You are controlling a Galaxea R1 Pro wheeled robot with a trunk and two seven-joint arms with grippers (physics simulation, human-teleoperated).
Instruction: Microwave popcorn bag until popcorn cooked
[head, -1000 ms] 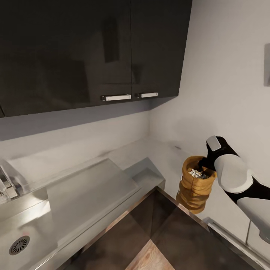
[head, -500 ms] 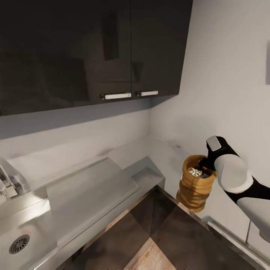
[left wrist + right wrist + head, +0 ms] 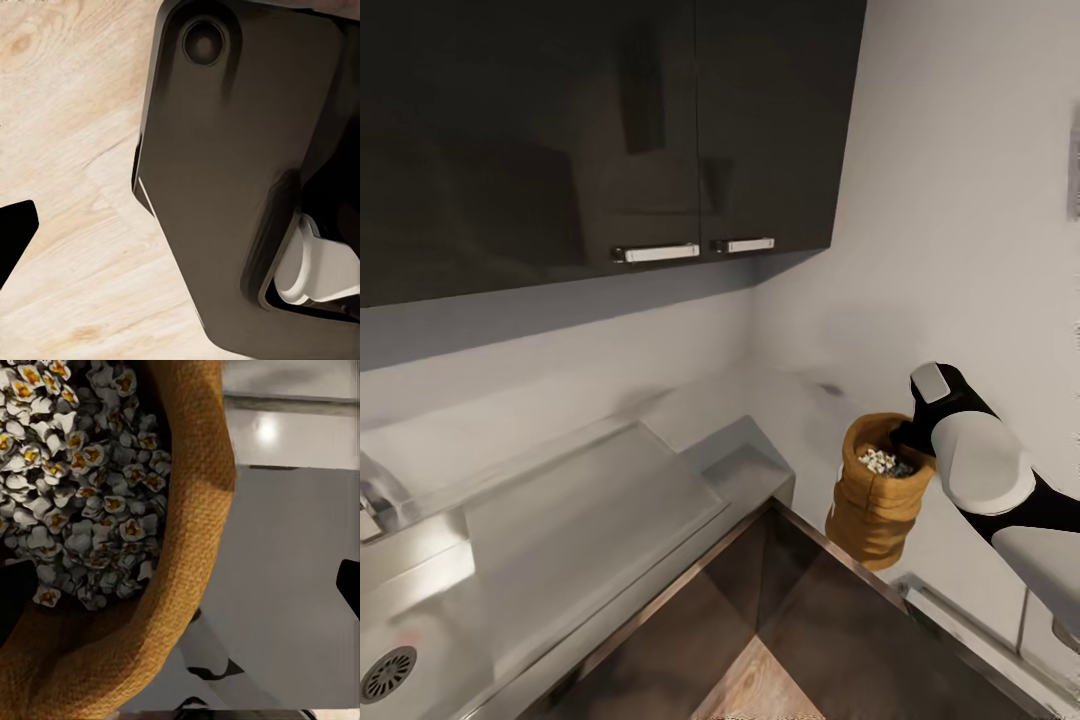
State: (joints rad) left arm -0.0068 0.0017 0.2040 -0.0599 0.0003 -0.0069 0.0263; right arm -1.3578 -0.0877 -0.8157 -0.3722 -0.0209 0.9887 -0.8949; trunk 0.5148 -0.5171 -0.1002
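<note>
The popcorn bag [image 3: 877, 492] stands on the countertop [image 3: 760, 410] near its corner and in front of the pale wall [image 3: 960, 250]. The bag is upright, its rolled rim at the top and its wrinkled tan sides below, with its base resting on the countertop. The rim on the side nearest the white forearm is between the right gripper's open fingers, one finger reaching inside the mouth; in the right wrist view the burlap rim [image 3: 187, 555] is seen curving close past the camera. The popcorn [image 3: 882, 462] is seen heaped inside the bag, as puffed white pieces with yellow centres [image 3: 82, 472].

Below the bag, dark glossy cabinet fronts [image 3: 830, 610] are seen meeting at an inner corner, with a strip of wooden floor [image 3: 755, 690] between them. Beside the bag, towards the sink, a grey metal worktop with a raised drainboard panel [image 3: 590, 500] is laid out, and a round drain [image 3: 385, 675] is visible at its far end from the bag. Behind and above the bag, dark wall cabinets [image 3: 610, 120] with two pale bar handles [image 3: 655, 253] are mounted over the countertop.

In the left wrist view, a dark robot housing [image 3: 240, 172] and wooden floor [image 3: 67, 150] are seen close up. Whether the left gripper's jaws are spread or closed cannot be told.
</note>
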